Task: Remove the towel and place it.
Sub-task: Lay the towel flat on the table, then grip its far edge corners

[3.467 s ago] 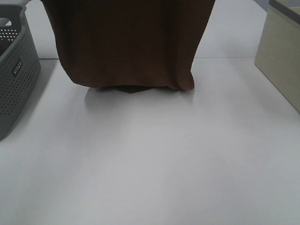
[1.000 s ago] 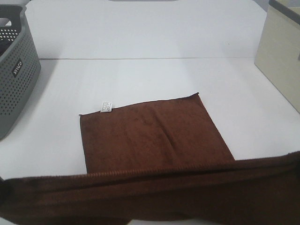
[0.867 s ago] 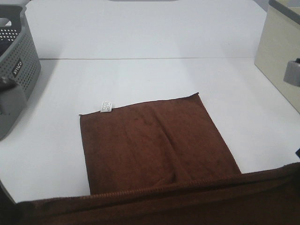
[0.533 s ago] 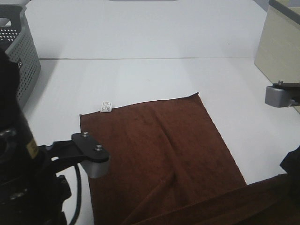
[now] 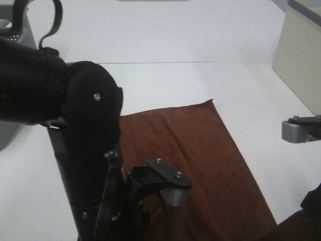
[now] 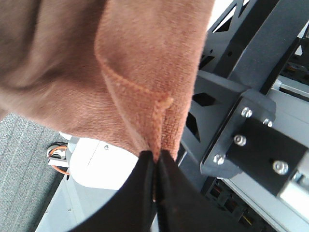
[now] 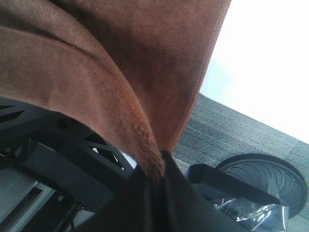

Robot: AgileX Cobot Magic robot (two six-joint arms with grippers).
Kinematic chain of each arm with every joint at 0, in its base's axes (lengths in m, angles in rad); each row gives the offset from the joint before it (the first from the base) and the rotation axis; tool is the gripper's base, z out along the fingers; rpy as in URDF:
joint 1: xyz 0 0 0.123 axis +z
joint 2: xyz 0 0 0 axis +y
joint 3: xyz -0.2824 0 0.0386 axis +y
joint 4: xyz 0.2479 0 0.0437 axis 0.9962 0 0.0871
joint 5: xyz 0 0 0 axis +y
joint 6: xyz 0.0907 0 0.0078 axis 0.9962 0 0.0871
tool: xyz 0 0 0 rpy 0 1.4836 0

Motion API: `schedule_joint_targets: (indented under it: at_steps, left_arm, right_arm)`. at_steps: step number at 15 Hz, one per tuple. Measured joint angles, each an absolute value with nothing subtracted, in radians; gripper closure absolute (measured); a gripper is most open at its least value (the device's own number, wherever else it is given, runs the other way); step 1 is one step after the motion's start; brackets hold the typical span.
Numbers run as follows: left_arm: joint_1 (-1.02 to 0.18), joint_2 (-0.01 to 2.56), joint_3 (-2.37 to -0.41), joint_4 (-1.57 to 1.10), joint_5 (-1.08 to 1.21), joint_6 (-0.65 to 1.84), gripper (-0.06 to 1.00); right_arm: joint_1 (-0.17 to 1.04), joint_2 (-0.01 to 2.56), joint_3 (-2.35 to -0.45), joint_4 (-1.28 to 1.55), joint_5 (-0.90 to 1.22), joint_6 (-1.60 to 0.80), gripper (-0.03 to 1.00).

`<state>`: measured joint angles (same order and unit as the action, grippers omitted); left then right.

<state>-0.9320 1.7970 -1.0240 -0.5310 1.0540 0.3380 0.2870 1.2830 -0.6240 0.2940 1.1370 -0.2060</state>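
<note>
Towel (image 5: 200, 150): dark brown terry, stitched hem, flat on tabletop (image 5: 251, 90); long axis far-to-near, skewed near-right. Left tool (image 6: 155, 166) and right tool (image 7: 157, 176) each clamp its hem.

- Grey perforated basket (image 5: 15, 32), far left edge, partly hidden.
- Beige box (image 5: 301, 60), right edge, standing on the table.
- White table (image 5: 200, 40); thin seam line across it.
- Grey carpet floor (image 6: 24, 159) below.

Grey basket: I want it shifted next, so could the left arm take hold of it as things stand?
Probably not yet: the left gripper is shut on a corner of the towel and would have to let go first. The grey basket stands on that arm's side, partly hidden behind it.
</note>
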Motion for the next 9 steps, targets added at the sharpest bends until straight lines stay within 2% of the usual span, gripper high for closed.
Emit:
schedule_joint_targets:
  at_steps: [3,4,5,6,7,8,9]
  left_arm:
    - [-0.958,1.822,-1.048,-0.553,1.053,0.319,0.94]
    - [-0.967,1.822,-1.048,-0.573,1.051,0.318,0.89]
    - [-0.970,1.822,-1.048,-0.596,1.038,0.318,0.78]
    - [-0.975,1.822,-1.048,-0.622,1.016,0.317,0.59]
    - [-0.975,1.822,-1.048,-0.637,1.008,0.316,0.47]
    - [-0.975,1.822,-1.048,-0.661,0.997,0.316,0.29]
    - [-0.975,1.822,-1.049,-0.671,0.994,0.316,0.15]
  right_arm:
    - [0.287,1.283,-0.624,0.309,1.137,-0.206,0.91]
    - [0.287,1.283,-0.624,0.327,1.139,-0.210,0.85]
    - [0.287,1.283,-0.624,0.345,1.139,-0.214,0.75]
    - [0.287,1.283,-0.624,0.358,1.139,-0.214,0.60]
    - [0.287,1.283,-0.624,0.360,1.139,-0.209,0.50]
    - [0.287,1.283,-0.624,0.360,1.139,-0.207,0.33]
    - [0.287,1.283,-0.624,0.360,1.138,-0.210,0.24]
